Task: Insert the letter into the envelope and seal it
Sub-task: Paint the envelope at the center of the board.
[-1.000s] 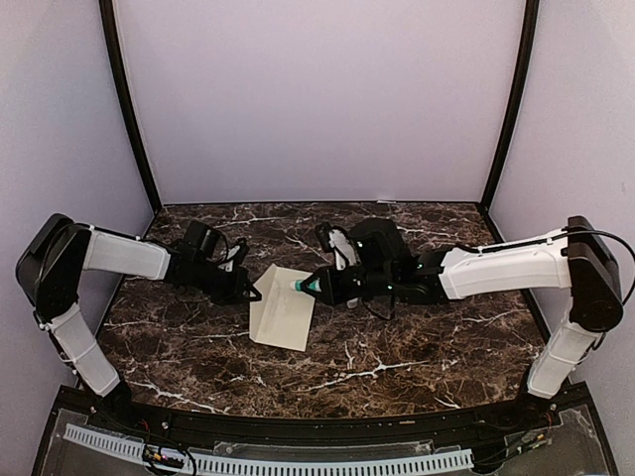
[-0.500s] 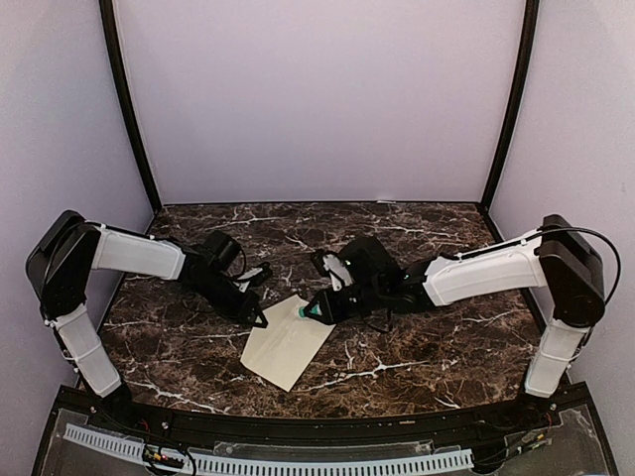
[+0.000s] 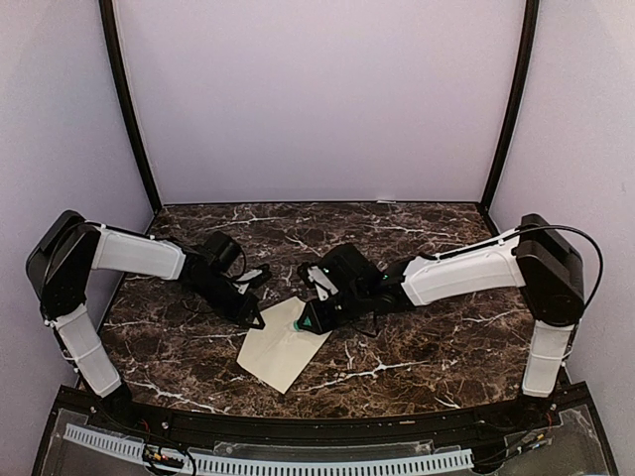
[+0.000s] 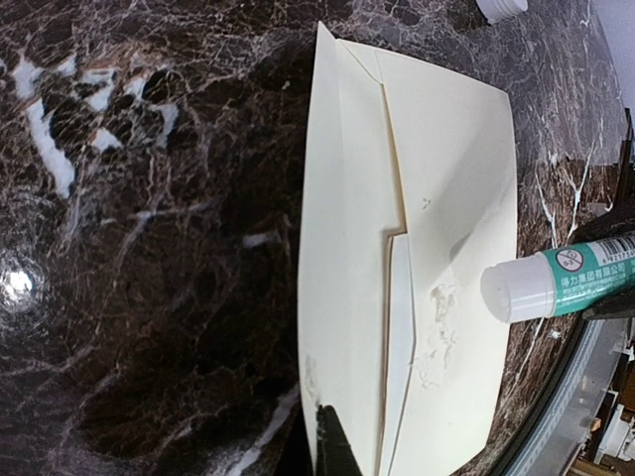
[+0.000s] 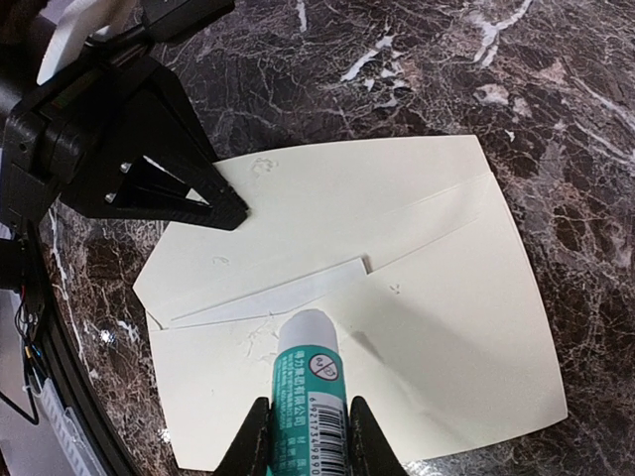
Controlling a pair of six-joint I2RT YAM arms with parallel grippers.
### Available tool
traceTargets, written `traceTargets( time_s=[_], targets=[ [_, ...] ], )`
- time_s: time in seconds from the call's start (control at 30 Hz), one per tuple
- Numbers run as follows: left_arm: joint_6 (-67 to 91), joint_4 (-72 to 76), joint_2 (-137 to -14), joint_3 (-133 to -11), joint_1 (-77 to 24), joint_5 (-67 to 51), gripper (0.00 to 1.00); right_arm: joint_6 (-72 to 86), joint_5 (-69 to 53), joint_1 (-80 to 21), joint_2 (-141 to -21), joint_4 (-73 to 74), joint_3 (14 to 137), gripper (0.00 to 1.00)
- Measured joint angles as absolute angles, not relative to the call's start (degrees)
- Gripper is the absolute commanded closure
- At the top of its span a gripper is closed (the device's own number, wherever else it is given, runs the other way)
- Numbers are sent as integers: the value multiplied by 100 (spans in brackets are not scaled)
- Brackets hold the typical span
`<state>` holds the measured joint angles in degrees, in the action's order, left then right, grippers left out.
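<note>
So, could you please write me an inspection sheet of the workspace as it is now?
Surface: dark marble table, no spill seen on it.
Job's things: envelope lies flat with its flap open; letter is inside, a white sliver showing at the mouth; glue smears beside it.
Clutter: small white round thing, cut off by the frame edge, perhaps a cap.
Grippers: left gripper, jaws shut, tip on the envelope's edge; right gripper, jaws shut on the glue stick, uncapped, its tip at the mouth.
Cables: black cable loops at the right arm's shoulder, away from the paper.
Surroundings: plain lilac walls, black corner posts.
</note>
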<state>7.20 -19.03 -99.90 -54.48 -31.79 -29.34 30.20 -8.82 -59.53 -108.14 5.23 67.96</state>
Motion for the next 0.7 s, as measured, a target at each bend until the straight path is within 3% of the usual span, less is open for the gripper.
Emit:
traceTargets(
  time_s=[0.7],
  targets=[
    [707,-1940,-9990,-5500,-3216,-2928,100,2851,-613,-6088,-11286,969,7251,91]
  ],
)
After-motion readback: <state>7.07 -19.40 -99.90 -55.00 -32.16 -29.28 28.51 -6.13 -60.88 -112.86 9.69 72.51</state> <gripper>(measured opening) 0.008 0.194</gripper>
